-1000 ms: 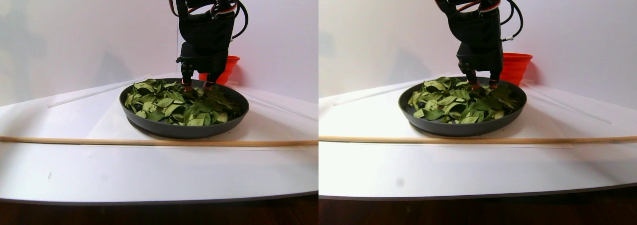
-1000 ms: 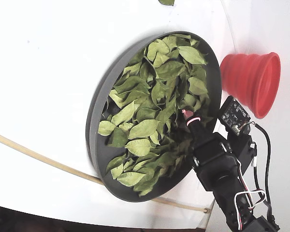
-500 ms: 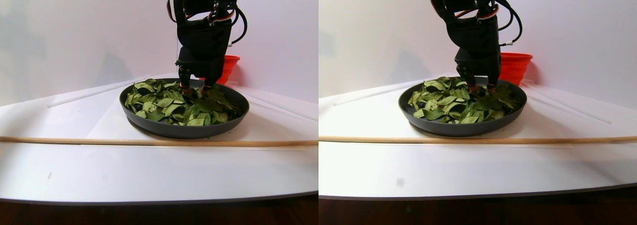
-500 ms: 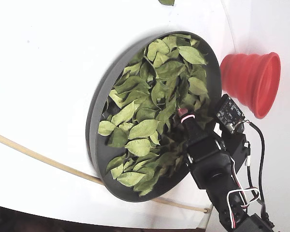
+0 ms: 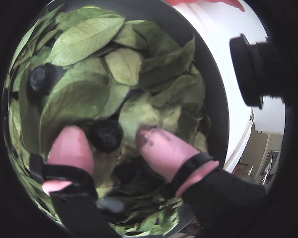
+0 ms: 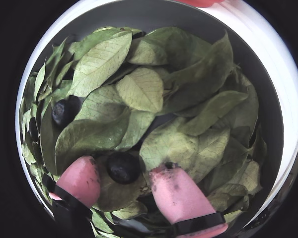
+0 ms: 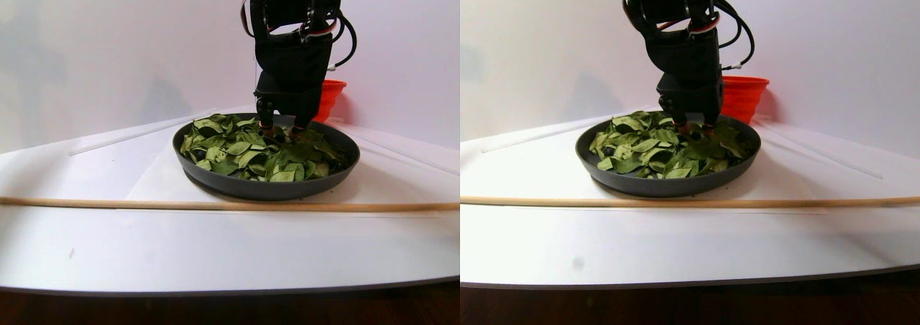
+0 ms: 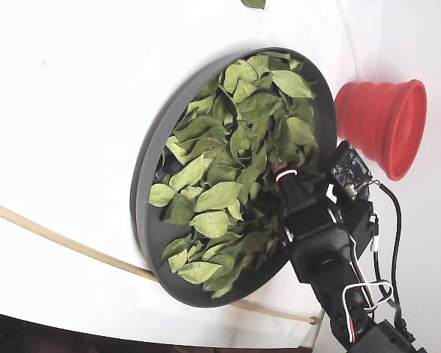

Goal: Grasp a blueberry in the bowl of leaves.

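Note:
The dark-grey bowl (image 6: 268,104) is filled with green leaves (image 6: 139,89). My gripper (image 6: 123,174) is lowered into the leaves, open, its pink fingertips (image 6: 82,177) on either side of a dark blueberry (image 6: 122,167); the berry sits between them with gaps on both sides. In a wrist view the same berry (image 5: 105,134) lies between the tips of the gripper (image 5: 111,139). A second blueberry (image 6: 63,111) rests among leaves at the left, and also shows in a wrist view (image 5: 41,79). The fixed view shows the gripper (image 8: 279,175) at the bowl's (image 8: 147,184) right side.
A red ribbed cup (image 8: 382,126) stands just outside the bowl, behind it in the stereo pair view (image 7: 330,95). A thin wooden stick (image 7: 215,205) lies across the white table in front of the bowl. A loose leaf (image 8: 253,3) lies at the table's top edge.

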You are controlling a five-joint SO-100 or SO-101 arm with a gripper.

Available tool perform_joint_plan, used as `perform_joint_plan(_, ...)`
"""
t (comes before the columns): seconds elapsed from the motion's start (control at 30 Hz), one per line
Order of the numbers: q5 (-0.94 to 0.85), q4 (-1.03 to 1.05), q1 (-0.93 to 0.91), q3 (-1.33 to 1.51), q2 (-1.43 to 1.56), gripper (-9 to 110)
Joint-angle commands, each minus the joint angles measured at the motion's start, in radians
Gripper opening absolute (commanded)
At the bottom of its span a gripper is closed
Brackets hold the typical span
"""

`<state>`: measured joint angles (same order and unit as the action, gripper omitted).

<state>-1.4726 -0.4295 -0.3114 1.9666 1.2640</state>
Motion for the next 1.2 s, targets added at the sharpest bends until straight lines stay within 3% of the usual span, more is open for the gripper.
perform_joint_plan(0.0, 0.011, -0.018, -0.002, -0.049, 0.020, 20)
perform_joint_plan(1.17, 0.066, 0.035, 0.014, -0.054, -0.054, 13)
